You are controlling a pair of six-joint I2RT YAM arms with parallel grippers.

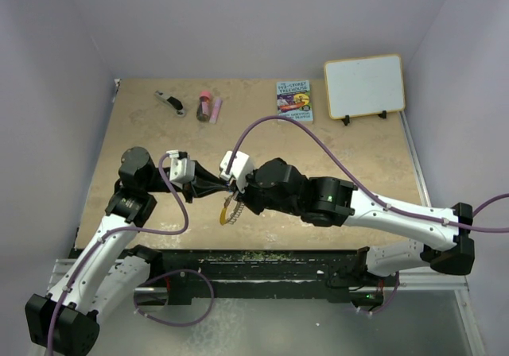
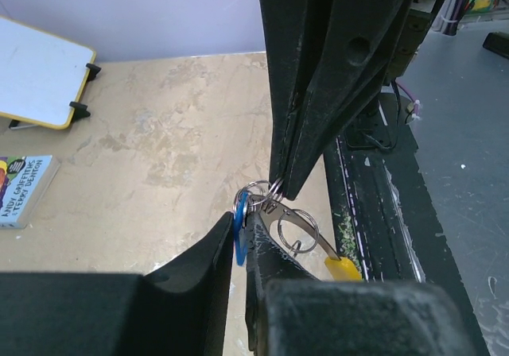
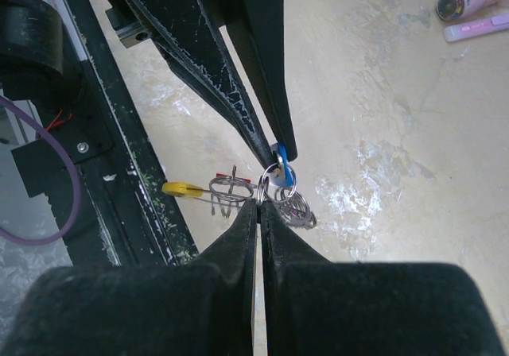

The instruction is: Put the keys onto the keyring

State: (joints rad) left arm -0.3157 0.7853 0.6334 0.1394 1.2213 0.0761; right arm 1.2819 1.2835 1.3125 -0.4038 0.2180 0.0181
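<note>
The left gripper (image 2: 241, 241) is pinched shut on the blue key (image 2: 238, 230). The right gripper (image 3: 258, 209), its jaws all but touching, nips a silvery loop of the keyring (image 1: 227, 214) right against that key, above the table (image 1: 342, 165) near its front edge. The top view shows the orange-yellow hoop hanging below the meeting fingertips, and only the right wrist view catches a thin red piece (image 3: 222, 175) beside the ring's yellow end, too small to identify.

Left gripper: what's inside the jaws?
The blue key's tag, clamped edge-on in the left gripper, small silvery rings just beyond it. The gripper covers the rest of the key; its blade can't be seen.
</note>
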